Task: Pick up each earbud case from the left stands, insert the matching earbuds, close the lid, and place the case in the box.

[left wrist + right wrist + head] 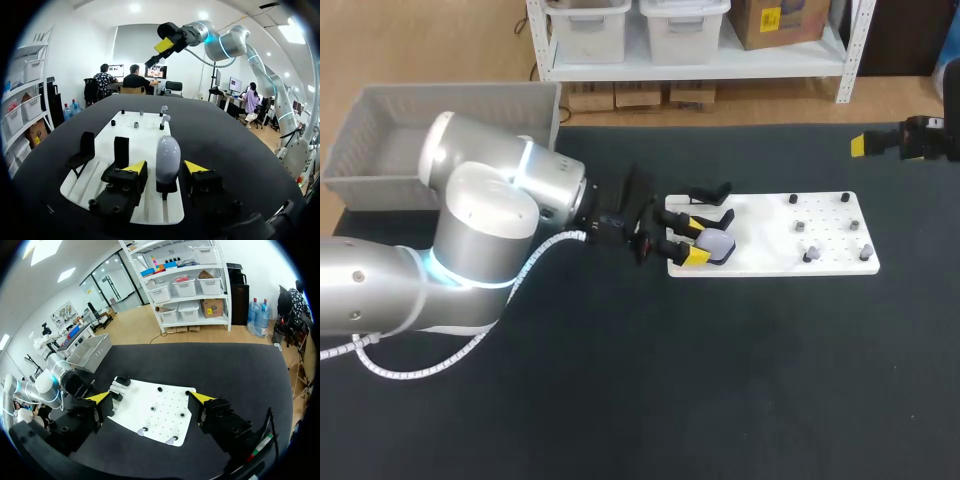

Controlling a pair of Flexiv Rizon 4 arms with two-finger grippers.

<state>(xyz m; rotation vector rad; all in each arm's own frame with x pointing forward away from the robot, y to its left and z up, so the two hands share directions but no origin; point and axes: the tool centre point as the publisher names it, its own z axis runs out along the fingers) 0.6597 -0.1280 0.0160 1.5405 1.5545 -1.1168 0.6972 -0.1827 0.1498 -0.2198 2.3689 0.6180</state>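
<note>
My left gripper (690, 241), fingers spread, straddled pale lilac egg-shaped earbud case (719, 242), not yet gripped. I judged earbud insertion, lid closing, placement in grey plastic box (440, 105) all undone.

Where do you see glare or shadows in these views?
Head view: bright glare on the left arm, along its shell; the board is bright white. Left wrist view: a soft sheen on the case. Right wrist view: board evenly lit, no hard shadows.

L tool (165, 167), R tool (150, 397) spread
</note>
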